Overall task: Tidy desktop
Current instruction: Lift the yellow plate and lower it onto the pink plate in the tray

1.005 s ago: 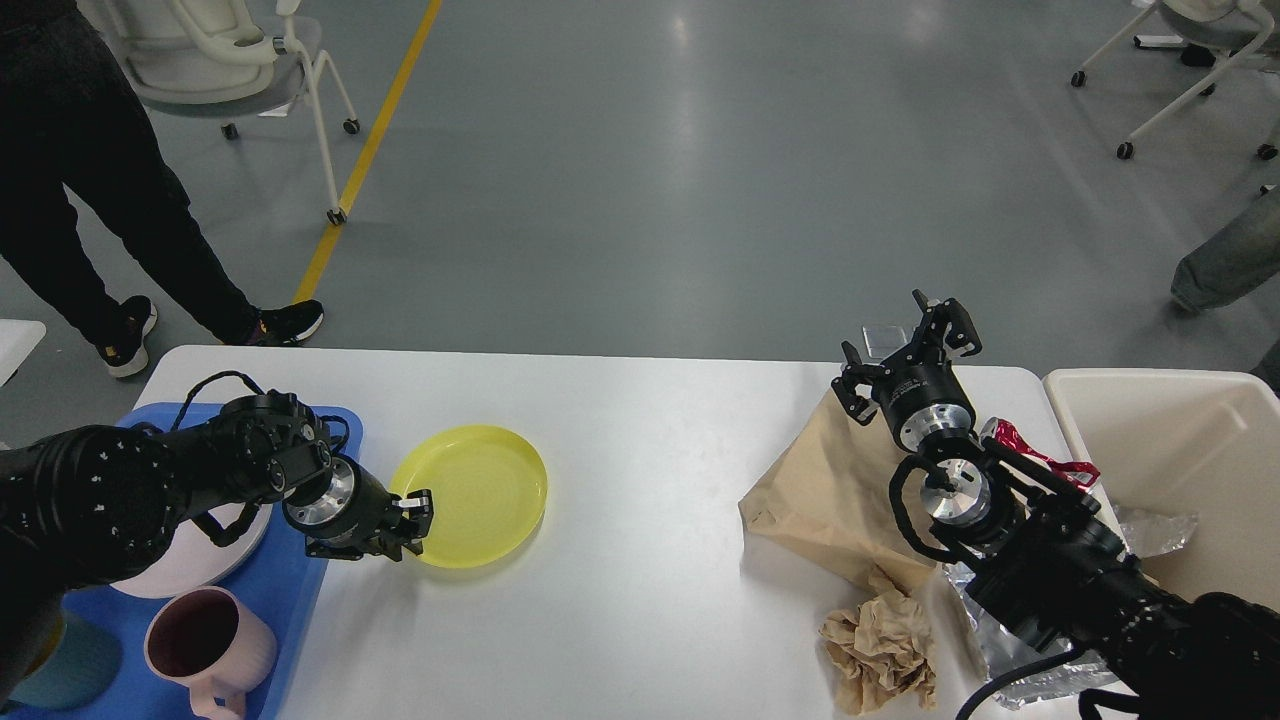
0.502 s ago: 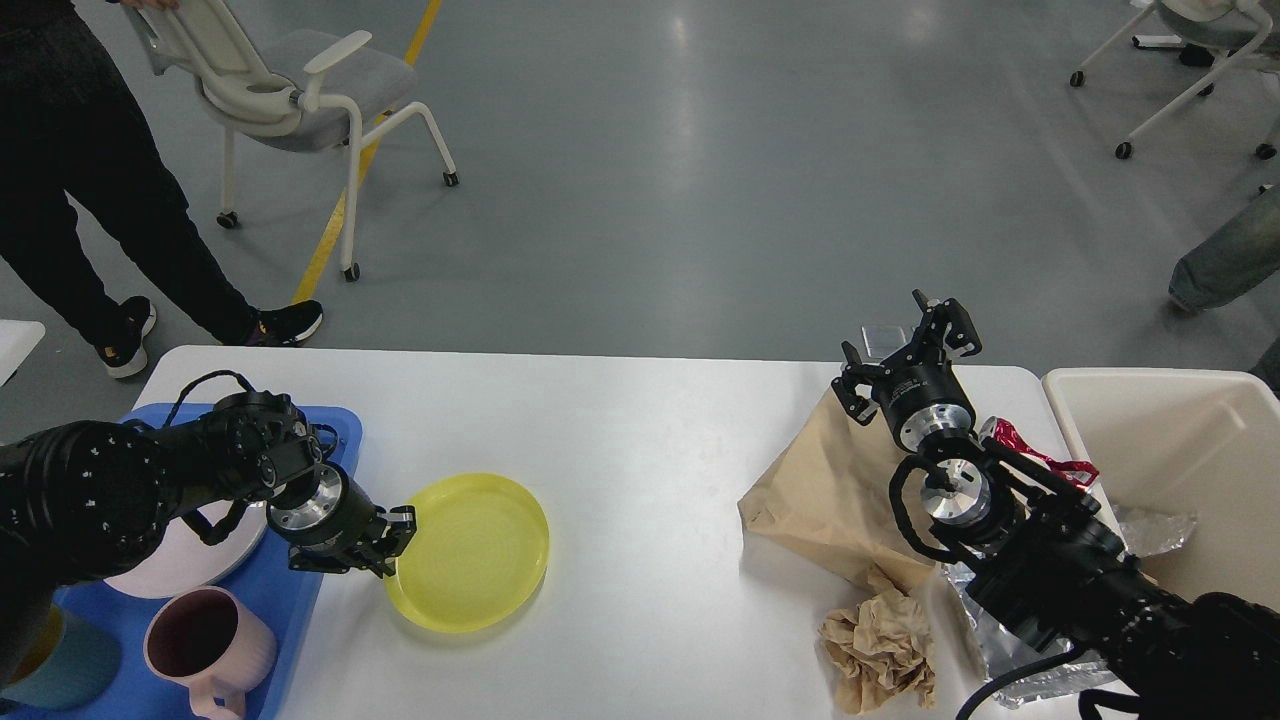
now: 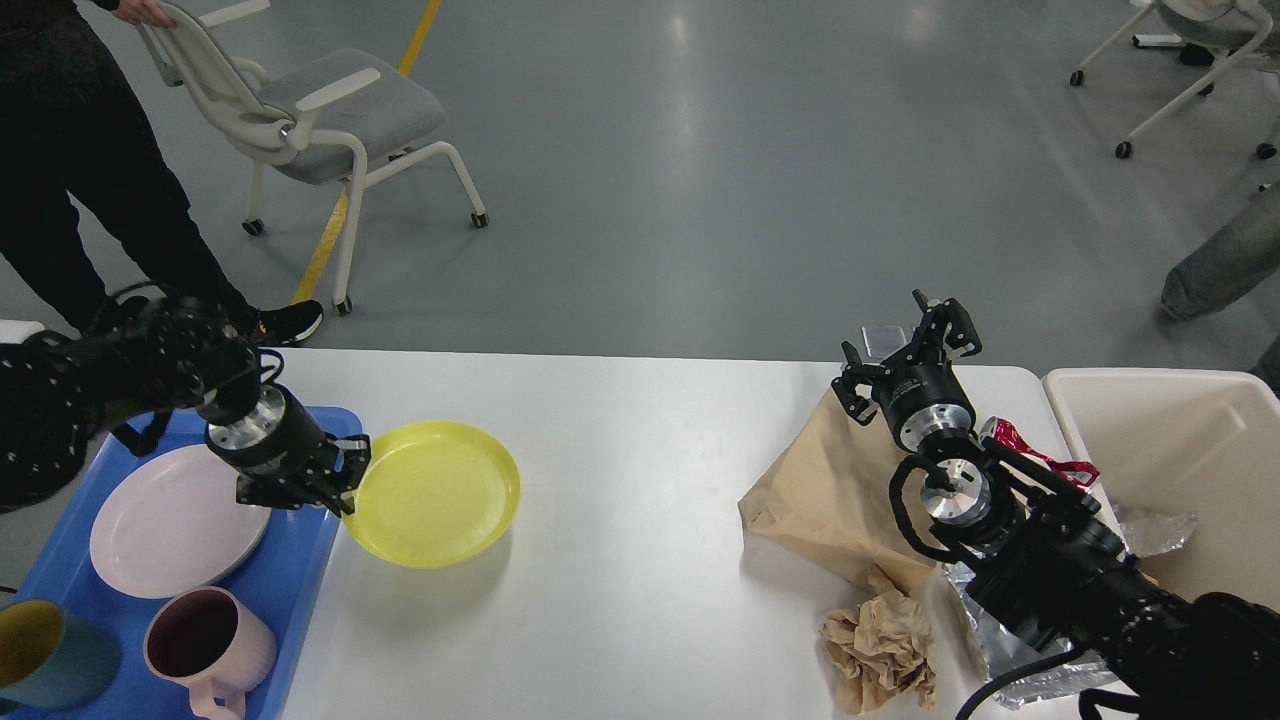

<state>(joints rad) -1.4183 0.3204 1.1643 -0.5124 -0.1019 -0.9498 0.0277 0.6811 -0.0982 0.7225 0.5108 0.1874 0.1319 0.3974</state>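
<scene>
The white desktop (image 3: 640, 470) fills the lower part of the head view. My left gripper (image 3: 345, 485) is shut on the left rim of a yellow plate (image 3: 435, 492) and holds it tilted above the desktop, next to the blue tray (image 3: 300, 570). My right gripper (image 3: 905, 345) is open and empty, raised above a brown paper bag (image 3: 820, 490) at the right. A crumpled brown paper ball (image 3: 880, 650) lies near the front edge. A red wrapper (image 3: 1040, 455) and silver foil (image 3: 1150, 530) lie by my right arm.
The blue tray holds a pink plate (image 3: 165, 520), a pink mug (image 3: 205, 635) and a teal and yellow cup (image 3: 50, 650). A cream bin (image 3: 1180, 450) stands at the right edge. A person (image 3: 80, 170) and a chair (image 3: 310, 110) are behind the table.
My left gripper has lifted the yellow plate off the desktop and carried it left and back toward the blue tray. The person has pulled the chair rightward. My right arm has not moved.
</scene>
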